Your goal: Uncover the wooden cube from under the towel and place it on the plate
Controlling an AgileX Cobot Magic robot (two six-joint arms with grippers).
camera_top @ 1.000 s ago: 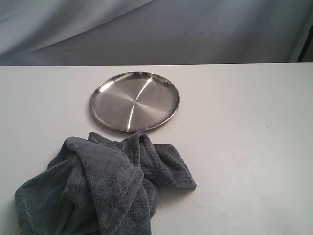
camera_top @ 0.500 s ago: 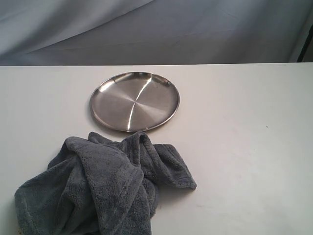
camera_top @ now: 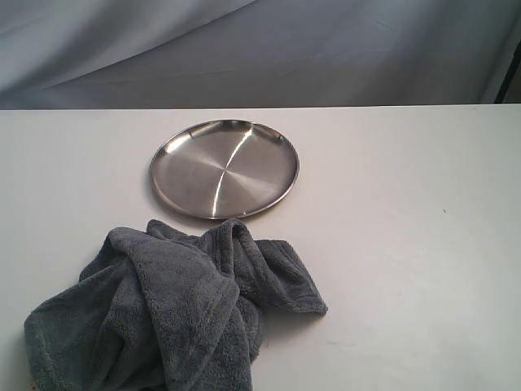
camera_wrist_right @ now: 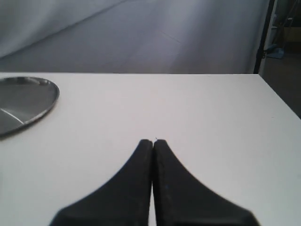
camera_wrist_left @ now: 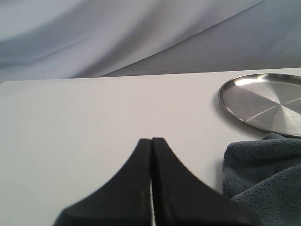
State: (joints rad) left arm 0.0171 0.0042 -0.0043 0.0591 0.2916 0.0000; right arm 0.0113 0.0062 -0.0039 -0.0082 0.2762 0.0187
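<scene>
- Jaws, left arm: pressed together with nothing between them, poised over bare tabletop [camera_wrist_left: 70, 141]. The towel [camera_wrist_left: 263, 179] lies near them, not touched.
- Jaws, right arm: likewise closed on nothing, over bare tabletop and well apart from the towel. The plate [camera_wrist_right: 23, 101] lies off to one side.
- Towel: bunched in a thick, folded heap at the near left of the exterior view. Its far folds reach just beside the plate's rim; contact cannot be confirmed.
- Wooden cube: not visible in any view. Judged to lie under the heap; its exact spot is unknown.
- Plate: holds nothing, beyond the towel.
- Risk, missed grasp: closed jaws would only press the cloth down. They must part before descending.
- Risk, trapped cube: a pinch taken deep in the heap may catch the cube inside a fold, lift it, then drop or roll it off the near edge.
- Risk, disturbed plate: dragging the towel toward the plate could push or cover it. Pulling away from the plate avoids this.
</scene>
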